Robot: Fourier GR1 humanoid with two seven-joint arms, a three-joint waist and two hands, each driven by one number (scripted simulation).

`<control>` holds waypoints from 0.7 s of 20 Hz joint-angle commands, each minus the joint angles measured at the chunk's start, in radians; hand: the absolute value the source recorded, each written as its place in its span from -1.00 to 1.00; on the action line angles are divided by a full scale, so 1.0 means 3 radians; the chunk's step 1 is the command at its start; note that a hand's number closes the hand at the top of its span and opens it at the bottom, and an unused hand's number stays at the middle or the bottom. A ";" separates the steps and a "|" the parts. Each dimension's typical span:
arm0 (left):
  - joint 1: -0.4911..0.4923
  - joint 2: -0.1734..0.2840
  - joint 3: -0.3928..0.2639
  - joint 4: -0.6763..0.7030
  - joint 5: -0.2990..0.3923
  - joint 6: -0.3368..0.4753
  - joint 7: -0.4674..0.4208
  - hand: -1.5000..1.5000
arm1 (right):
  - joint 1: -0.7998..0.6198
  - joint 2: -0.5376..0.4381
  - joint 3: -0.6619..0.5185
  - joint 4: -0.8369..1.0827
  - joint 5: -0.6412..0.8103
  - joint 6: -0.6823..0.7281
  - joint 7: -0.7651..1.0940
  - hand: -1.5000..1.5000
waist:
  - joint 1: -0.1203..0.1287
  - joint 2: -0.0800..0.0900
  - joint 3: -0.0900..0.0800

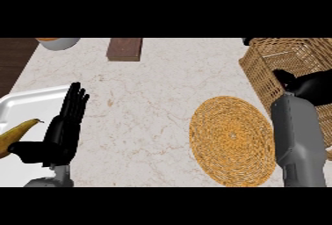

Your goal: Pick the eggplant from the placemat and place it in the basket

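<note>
**Two hands, one basket, an unoccupied placemat**

- Right hand [304, 85]: reaches over the near wall of the wicker basket [262, 59], presumably to deliver there. Dark fingers bunched; whether they hold anything, I cannot tell.
- Eggplant: not visible. It may sit inside that hand or in the basket; undetermined.
- Placemat [232, 140]: round, woven, just left of the right forearm, nothing on it.
- Left hand [62, 127]: resting, fingers straight and upward, holding nothing, kept away from the work.
- White tray [26, 101] with banana [16, 134]: touching the left hand's outer side.
- Wooden block [124, 48] and bowl [58, 42]: far beyond the left hand, at the desk [142, 110] edge, unrelated.
</note>
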 commanded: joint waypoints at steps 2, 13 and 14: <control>0.0133 -0.0036 -0.0042 -0.0049 -0.0054 -0.0007 -0.0070 0.00 | 0.0007 0.0122 0.0103 -0.0376 0.0509 -0.0117 0.0581 -1.00 | -0.0004 -0.0003 0.0001; 0.0097 -0.0068 0.0000 0.0025 -0.0012 -0.0047 -0.0057 0.00 | 0.0371 0.0284 0.0336 -0.1803 0.0808 0.0404 0.1006 -1.00 | -0.0037 -0.0034 -0.0001; 0.0124 -0.0082 -0.0013 -0.0016 -0.0070 0.0014 -0.0065 0.00 | 0.0606 0.0285 0.0378 -0.1987 0.0667 0.0306 0.0918 -1.00 | -0.0059 -0.0040 0.0002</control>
